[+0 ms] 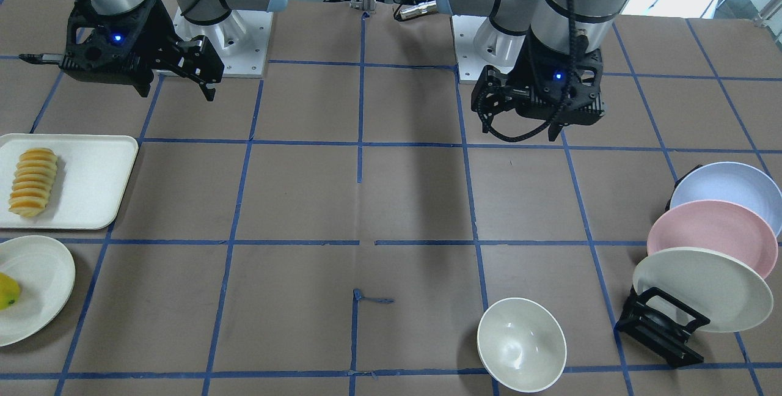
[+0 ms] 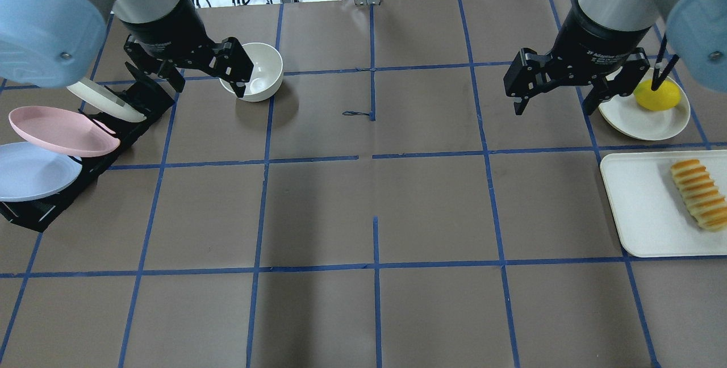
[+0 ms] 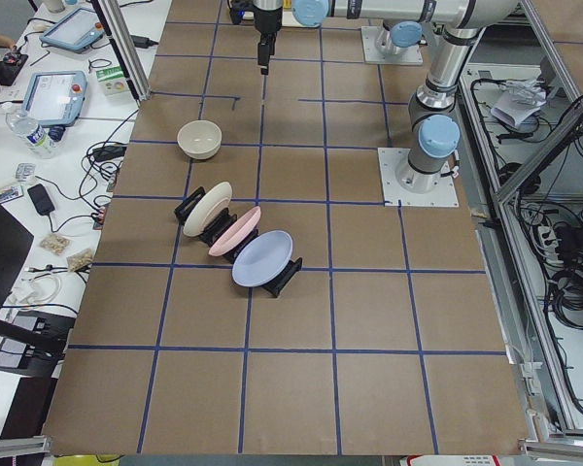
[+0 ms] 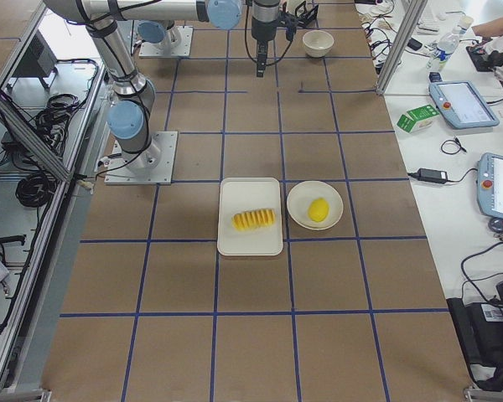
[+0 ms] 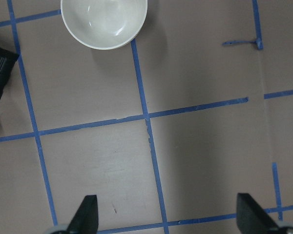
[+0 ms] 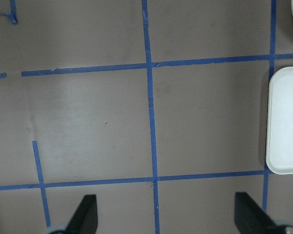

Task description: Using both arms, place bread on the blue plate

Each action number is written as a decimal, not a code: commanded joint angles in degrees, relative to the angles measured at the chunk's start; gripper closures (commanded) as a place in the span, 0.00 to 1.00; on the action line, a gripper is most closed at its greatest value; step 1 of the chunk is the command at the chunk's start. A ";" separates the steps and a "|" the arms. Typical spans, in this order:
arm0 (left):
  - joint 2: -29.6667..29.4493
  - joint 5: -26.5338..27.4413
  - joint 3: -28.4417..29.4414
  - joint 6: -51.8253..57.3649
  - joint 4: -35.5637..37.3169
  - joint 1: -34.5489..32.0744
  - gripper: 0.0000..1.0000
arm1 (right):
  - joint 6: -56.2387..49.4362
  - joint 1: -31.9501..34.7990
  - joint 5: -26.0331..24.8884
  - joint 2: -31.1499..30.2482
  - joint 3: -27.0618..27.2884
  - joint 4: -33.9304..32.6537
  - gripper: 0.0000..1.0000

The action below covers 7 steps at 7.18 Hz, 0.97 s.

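The bread (image 1: 33,182), a ridged orange-and-yellow loaf, lies on a white tray (image 1: 91,188); it also shows in the overhead view (image 2: 697,193) and the exterior right view (image 4: 254,219). The blue plate (image 1: 727,191) leans in a black rack, the rearmost of three plates, and shows in the overhead view (image 2: 28,172). My left gripper (image 2: 193,72) hangs open and empty above the table beside the rack; its wrist view shows spread fingertips (image 5: 88,214). My right gripper (image 2: 559,101) hangs open and empty, short of the tray; the tray's edge (image 6: 285,122) shows in its wrist view.
The rack (image 1: 663,326) also holds a pink plate (image 1: 708,237) and a cream plate (image 1: 702,289). A white bowl (image 2: 258,70) stands by my left gripper. A yellow-green fruit (image 2: 657,94) lies on a cream plate (image 2: 636,124) beside the tray.
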 commanded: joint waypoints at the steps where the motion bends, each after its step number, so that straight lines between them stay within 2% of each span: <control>1: 1.05 -1.56 -0.32 -0.82 -1.49 1.30 0.00 | 0.00 0.02 0.10 -0.02 0.04 0.01 0.00; 6: 1.68 0.47 -1.21 0.03 -0.96 1.38 0.00 | -0.09 -0.16 0.36 0.42 0.30 0.70 0.00; 7: 1.76 2.56 -1.30 0.47 -1.48 1.91 0.00 | -1.13 -0.42 0.02 0.51 1.08 2.10 0.00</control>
